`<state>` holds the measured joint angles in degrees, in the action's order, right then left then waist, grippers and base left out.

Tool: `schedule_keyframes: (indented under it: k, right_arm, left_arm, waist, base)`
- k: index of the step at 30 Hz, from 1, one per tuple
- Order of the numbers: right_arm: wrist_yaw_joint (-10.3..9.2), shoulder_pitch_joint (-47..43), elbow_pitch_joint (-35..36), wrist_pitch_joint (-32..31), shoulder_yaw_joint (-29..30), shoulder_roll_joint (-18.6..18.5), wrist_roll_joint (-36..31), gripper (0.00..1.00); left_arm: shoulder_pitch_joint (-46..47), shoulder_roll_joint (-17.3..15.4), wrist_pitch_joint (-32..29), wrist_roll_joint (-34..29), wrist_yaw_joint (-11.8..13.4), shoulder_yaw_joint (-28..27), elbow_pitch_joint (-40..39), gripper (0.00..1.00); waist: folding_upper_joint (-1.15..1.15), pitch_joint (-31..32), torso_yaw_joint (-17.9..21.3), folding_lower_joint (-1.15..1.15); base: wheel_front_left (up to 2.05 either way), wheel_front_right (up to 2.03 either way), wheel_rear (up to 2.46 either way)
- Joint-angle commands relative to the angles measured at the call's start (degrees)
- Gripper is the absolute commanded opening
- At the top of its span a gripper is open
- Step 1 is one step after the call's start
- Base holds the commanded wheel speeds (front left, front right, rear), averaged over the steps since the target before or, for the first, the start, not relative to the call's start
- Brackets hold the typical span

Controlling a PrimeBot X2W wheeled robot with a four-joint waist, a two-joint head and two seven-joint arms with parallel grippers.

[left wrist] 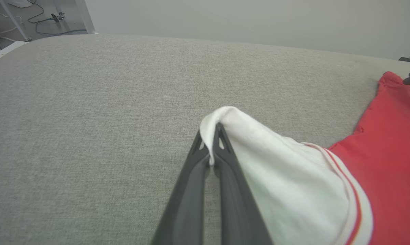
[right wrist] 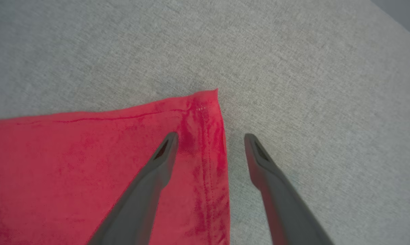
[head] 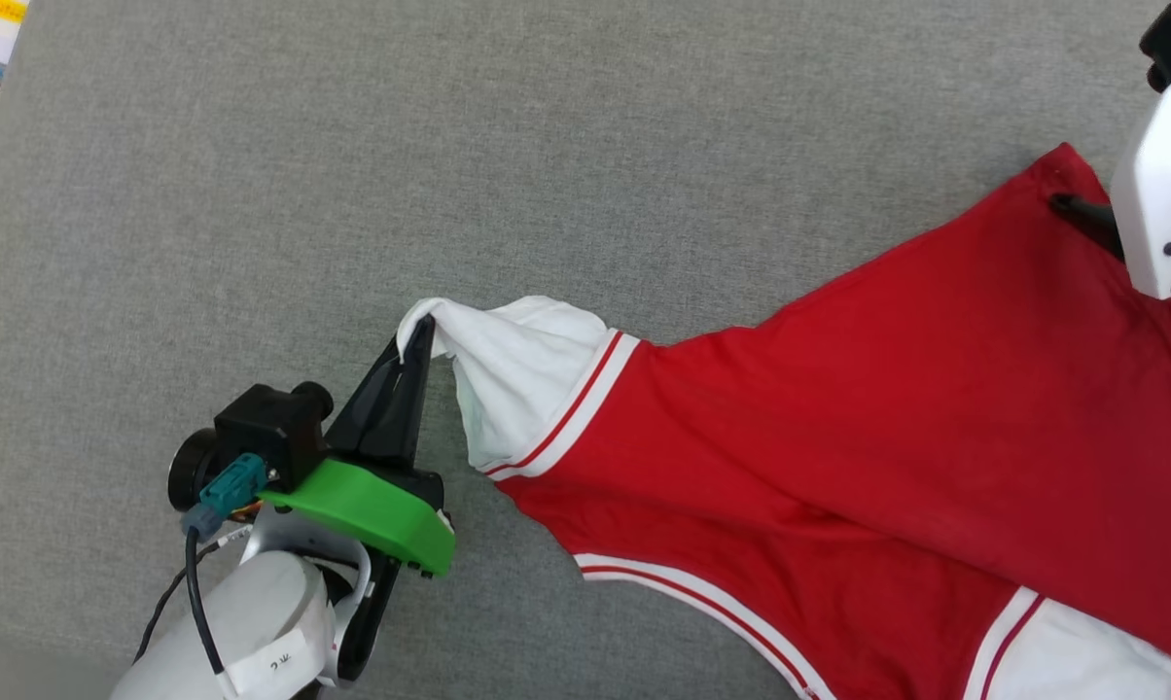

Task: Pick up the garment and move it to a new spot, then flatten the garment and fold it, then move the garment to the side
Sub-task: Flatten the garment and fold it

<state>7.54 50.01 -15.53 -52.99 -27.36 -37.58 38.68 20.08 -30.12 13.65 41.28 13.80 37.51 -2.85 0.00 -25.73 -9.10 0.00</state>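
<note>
Clamps garment (head: 838, 418) by white sleeve tip in clenched left claw (head: 418, 340). Holds right claw (right wrist: 210, 137) released, one finger over red hem corner, other over bare bench (head: 449, 146). Has garment spread on bench, right of centre.

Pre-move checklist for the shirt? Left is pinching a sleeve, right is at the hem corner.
1. Grip: left gripper shut on the white sleeve: ok.
2. Free hand: right gripper open, holding nothing: ok.
3. Right placement: one finger over the hem corner, the other over the grey surface: ok.
4. Hem corner lying flat: ok.
5. Whole garment flat: not ok, the sleeve is bunched at the pinch.
6. Other sleeve laid out: cannot tell, it runs off the head view's edge.
</note>
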Motion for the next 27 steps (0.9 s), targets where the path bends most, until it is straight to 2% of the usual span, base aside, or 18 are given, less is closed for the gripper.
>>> schedule_keyframes:
  k: [1,4,5,6,7,8,9,16,22,27]
  right_arm:
    - [-0.05,1.57,-1.98,0.92,-1.61,0.37,-1.12,1.0]
    - [-0.05,2.72,-6.14,2.1,-4.97,1.02,-1.44,1.0]
    - [-0.05,2.73,-7.44,2.28,-6.74,1.0,-1.51,1.0]
    - [-0.05,2.0,-10.09,2.18,-11.01,0.72,-0.13,1.0]
    - [-0.05,1.83,-10.71,2.44,-12.07,0.52,0.86,1.0]
    - [-0.05,1.8,-10.96,3.08,-12.78,0.43,1.48,0.37]
    - [-0.05,1.9,-10.95,4.41,-13.62,0.33,2.14,0.0]
    - [-0.05,3.5,-11.03,17.48,-14.67,-0.26,6.26,0.0]
    - [-0.05,2.22,-8.89,28.5,-13.56,-1.44,8.71,0.0]
    - [-0.05,0.55,-5.7,34.84,-11.54,-2.6,10.23,0.0]
  left_arm:
    - [1.46,0.59,0.47,-0.57,-0.47,0.1,0.27,0.0]
    - [2.24,1.18,0.6,-0.79,-0.88,0.13,0.75,0.0]
    - [2.44,1.39,0.65,-0.84,-1.06,0.13,0.99,0.0]
    - [2.78,1.85,0.77,-0.85,-1.57,0.11,1.9,0.0]
    - [2.88,2.04,0.81,-0.79,-1.78,0.09,2.3,0.0]
    - [2.9,2.17,0.84,-0.73,-1.92,0.04,2.68,0.0]
    - [2.85,2.26,0.88,-0.63,-2.06,-0.06,3.16,0.0]
    - [1.87,1.95,1.07,0.09,-3.26,-0.87,5.52,0.0]
    - [3.79,-0.38,0.35,-0.8,-3.45,-1.72,5.31,0.0]
    - [7.14,-2.66,-1.44,-1.03,-3.41,-3.31,3.08,0.0]
  waist:
    - [0.0,-2.72,-2.19,0.0]
    - [0.0,-3.69,-2.45,0.0]
    - [0.0,-3.9,-2.49,0.0]
    - [0.0,-3.99,-2.46,0.0]
    - [0.0,-3.86,-2.44,0.0]
    - [0.0,-3.65,-2.33,0.0]
    - [0.0,-3.26,-2.08,0.0]
    - [0.0,2.37,-0.21,0.0]
    - [0.0,8.49,1.38,0.0]
    - [0.0,11.78,3.11,0.0]
  base:
    - [0.0,0.0,0.0]
    - [0.0,0.0,0.0]
    - [0.0,0.0,0.0]
    - [0.0,0.0,0.0]
    - [0.0,0.0,0.0]
    - [0.0,0.0,0.0]
    - [0.0,0.0,0.0]
    - [0.0,0.0,0.0]
    - [0.0,0.0,0.0]
    - [0.0,0.0,0.0]
